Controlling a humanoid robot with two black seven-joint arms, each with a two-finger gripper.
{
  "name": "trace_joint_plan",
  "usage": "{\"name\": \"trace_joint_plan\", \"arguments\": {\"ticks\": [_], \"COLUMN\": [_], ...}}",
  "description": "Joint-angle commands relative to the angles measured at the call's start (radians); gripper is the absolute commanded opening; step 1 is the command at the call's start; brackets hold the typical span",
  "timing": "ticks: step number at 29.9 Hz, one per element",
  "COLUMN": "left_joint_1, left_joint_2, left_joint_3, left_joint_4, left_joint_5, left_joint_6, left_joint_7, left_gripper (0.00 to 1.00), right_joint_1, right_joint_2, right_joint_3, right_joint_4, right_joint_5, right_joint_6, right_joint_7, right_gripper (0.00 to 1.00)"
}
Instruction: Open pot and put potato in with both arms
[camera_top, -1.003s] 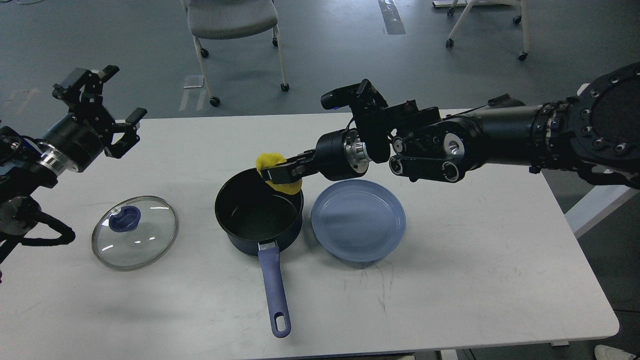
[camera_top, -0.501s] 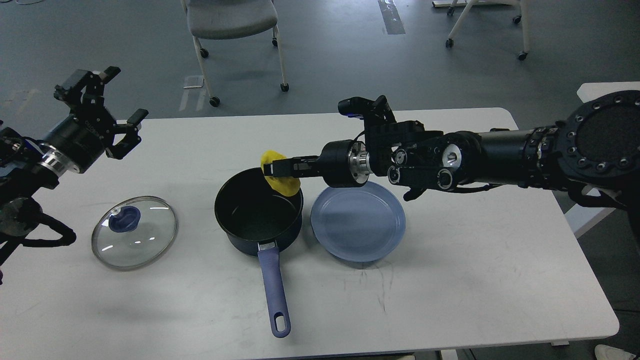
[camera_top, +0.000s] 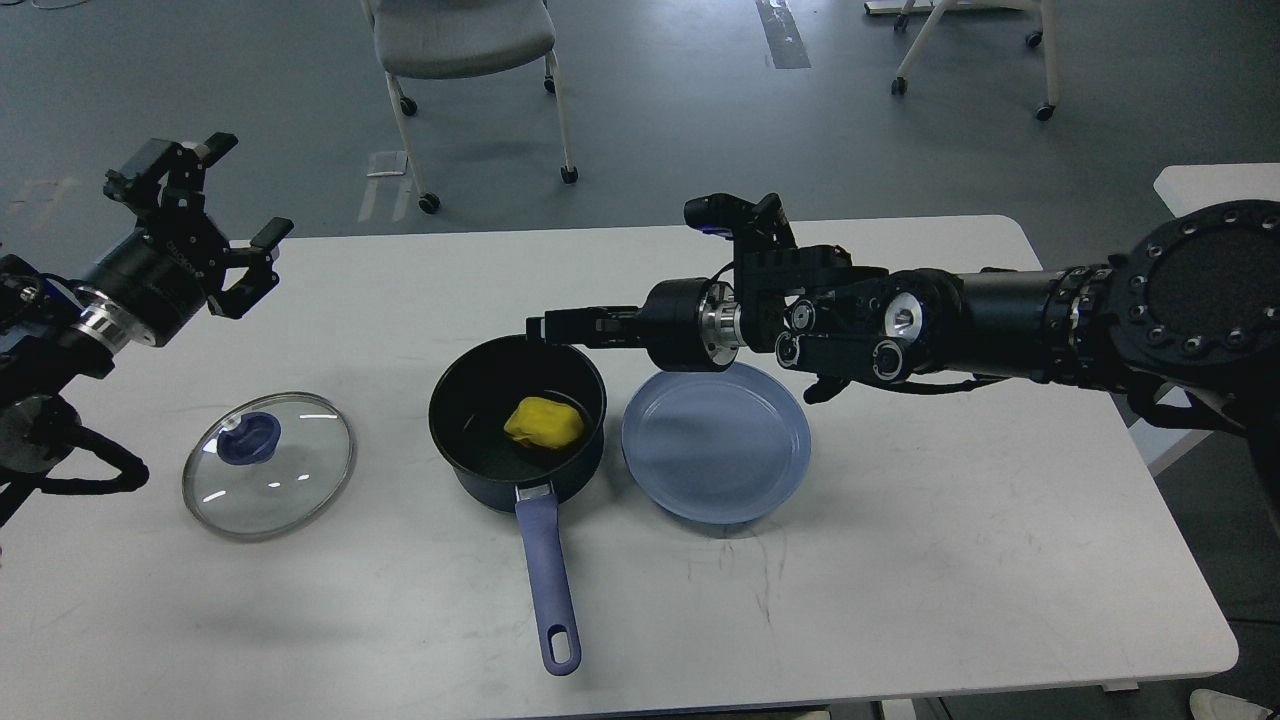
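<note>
The yellow potato (camera_top: 545, 422) lies inside the dark blue pot (camera_top: 462, 398), which stands uncovered at the table's middle with its blue handle (camera_top: 550, 575) pointing toward me. The glass lid (camera_top: 270, 465) with a blue knob lies flat on the table left of the pot. My right gripper (camera_top: 548, 327) hovers just above the pot's far rim, empty, its fingers seen side-on and apart from the potato. My left gripper (camera_top: 248, 183) is open and empty, raised above the table's far left edge, well away from the lid.
An empty blue plate (camera_top: 715, 440) sits right next to the pot on its right, under my right forearm. The white table (camera_top: 950, 520) ends at the right and front. Chairs (camera_top: 460, 40) stand on the floor behind the table.
The right gripper has let go of the potato, which dropped from above the far rim to the pot's bottom. The left arm has hardly moved.
</note>
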Motion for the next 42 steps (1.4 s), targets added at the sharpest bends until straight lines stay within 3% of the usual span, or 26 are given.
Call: {"name": "trace_joint_plan", "arguments": {"ticks": [1,9,18,23,30,42], "left_joint_1": [0.000,0.000,0.003,0.003,0.005,0.017], "left_joint_2": [0.000,0.000,-0.004,-0.007,-0.010,-0.058], "left_joint_3": [0.000,0.000,0.000,0.000,0.000,-0.001], "left_joint_4": [0.000,0.000,0.000,0.000,0.000,0.005], "left_joint_5": [0.000,0.000,0.000,0.000,0.000,-0.001], "left_joint_6": [0.000,0.000,0.000,0.000,0.000,0.000], "left_joint_7": [0.000,0.000,0.000,0.000,0.000,0.000], "left_gripper": [0.98,0.98,0.98,0.98,0.98,0.98], "right_joint_1": [0.001,0.031,-0.063,-0.263,-0.485,-0.664], "right_joint_2": [0.000,0.000,-0.319,-0.457,-0.506,-0.489], "right_joint_3": [0.002,0.086,0.353,0.621,0.829,0.991], "right_joint_4": [0.000,0.015,0.037,0.046,0.045,0.026], "right_joint_5": [0.002,0.006,0.014,0.052,0.179,0.324], "right_joint_6": [0.002,0.016,0.070,0.076,0.071,0.083], "right_joint_7": [0.000,0.000,0.000,0.000,0.000,0.000], "right_gripper": [0.86,0.88,0.92,0.92,0.92,0.96]}}
